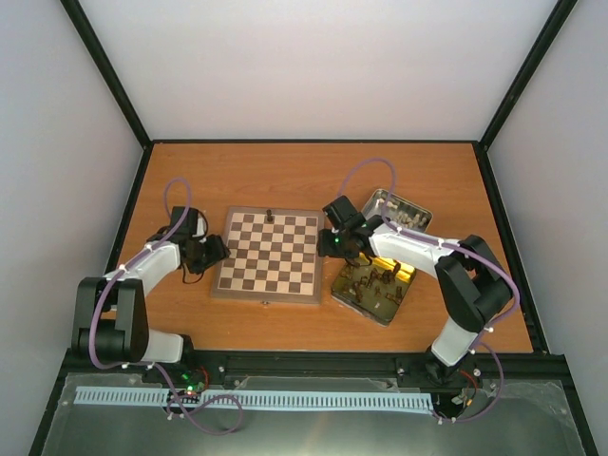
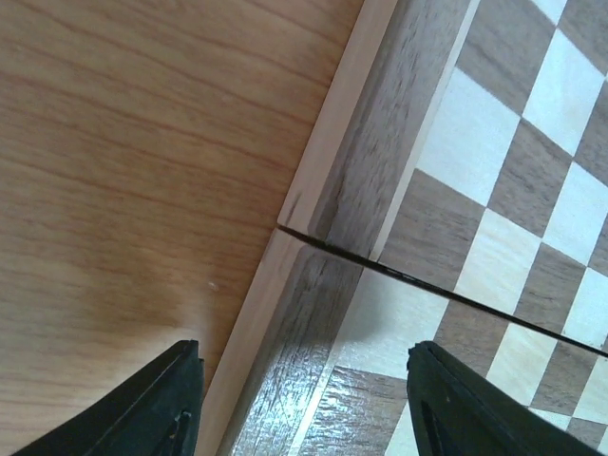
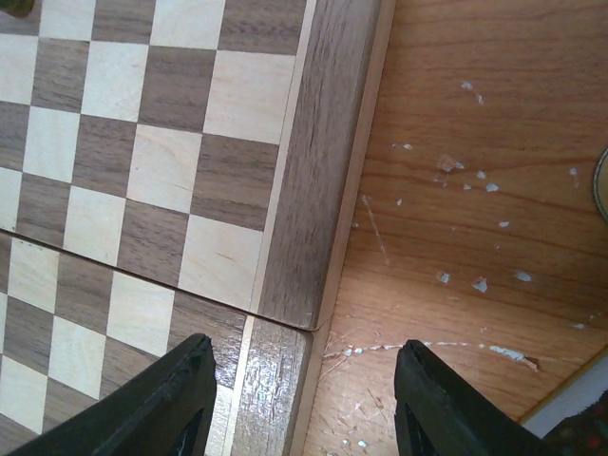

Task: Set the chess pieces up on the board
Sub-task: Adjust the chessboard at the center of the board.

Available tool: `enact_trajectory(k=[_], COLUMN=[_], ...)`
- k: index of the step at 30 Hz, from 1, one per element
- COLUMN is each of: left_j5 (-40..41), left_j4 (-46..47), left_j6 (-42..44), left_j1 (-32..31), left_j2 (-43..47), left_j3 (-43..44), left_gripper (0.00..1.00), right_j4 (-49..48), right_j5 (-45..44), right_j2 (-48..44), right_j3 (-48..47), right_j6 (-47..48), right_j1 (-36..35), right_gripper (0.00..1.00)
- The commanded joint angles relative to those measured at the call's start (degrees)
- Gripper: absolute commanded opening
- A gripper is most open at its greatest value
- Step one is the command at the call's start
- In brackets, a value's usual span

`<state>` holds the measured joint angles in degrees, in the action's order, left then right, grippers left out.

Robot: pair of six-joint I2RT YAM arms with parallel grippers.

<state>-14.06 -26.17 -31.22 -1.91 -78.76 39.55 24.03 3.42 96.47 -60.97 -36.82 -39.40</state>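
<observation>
1. Wood table (image 1: 304, 171) carries the board (image 1: 268, 255) at its centre, unfolded flat, clasp edge nearest the arm bases.
2. One dark piece (image 1: 271, 214) stands on the far row. More dark pieces lie in the tin (image 1: 403, 276) just right of the board, likely staged there for your right arm.
3. Left gripper (image 2: 304, 356) hangs low, straddling the board's left border, jaws wide, empty.
4. Right gripper (image 3: 302, 347) mirrors it on the right border, jaws wide, empty. You appear placed to square the board.
</observation>
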Motion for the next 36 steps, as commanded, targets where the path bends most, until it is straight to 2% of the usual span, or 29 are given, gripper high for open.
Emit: enact_trajectory(k=[1, 13, 17, 21, 26, 31, 36], left_j5=[-2.26, -9.71, -8.07, -4.0, -0.01, -2.84, -4.97], left_j4=[2.6, 4.15, 2.92, 0.52, -3.47, -3.67, -3.78], left_j6=[-0.84, -3.27, -3.67, -3.29, -0.29, 7.24, 11.31], left_j1=[0.5, 0.44, 0.45, 0.45, 0.48, 0.49, 0.47], left_j2=[0.15, 1.43, 3.14, 5.9, 11.97, 20.13, 25.63], left_j3=[-1.37, -6.05, -6.29, -4.84, -0.22, 2.22, 3.73], left_gripper=[0.57, 0.46, 0.46, 0.48, 0.53, 0.57, 0.61], right_j4=[-0.24, -1.51, -2.05, -1.34, 3.88, 13.81, 19.74], right_j5=[-0.78, 0.23, -0.71, -3.75, -12.64, -19.04, -20.88], right_j2=[1.03, 0.03, -2.71, -7.24, -16.27, -24.12, -26.92], right_j3=[-0.14, 1.02, 1.94, 3.38, 7.51, 11.69, 14.53], right_j6=[1.29, 1.21, 0.1, -1.51, -3.35, -5.35, -8.55], right_j1=[-0.59, -0.68, -0.68, -0.68, -0.64, -0.59, -0.59], right_gripper=[0.52, 0.51, 0.51, 0.51, 0.51, 0.52, 0.52])
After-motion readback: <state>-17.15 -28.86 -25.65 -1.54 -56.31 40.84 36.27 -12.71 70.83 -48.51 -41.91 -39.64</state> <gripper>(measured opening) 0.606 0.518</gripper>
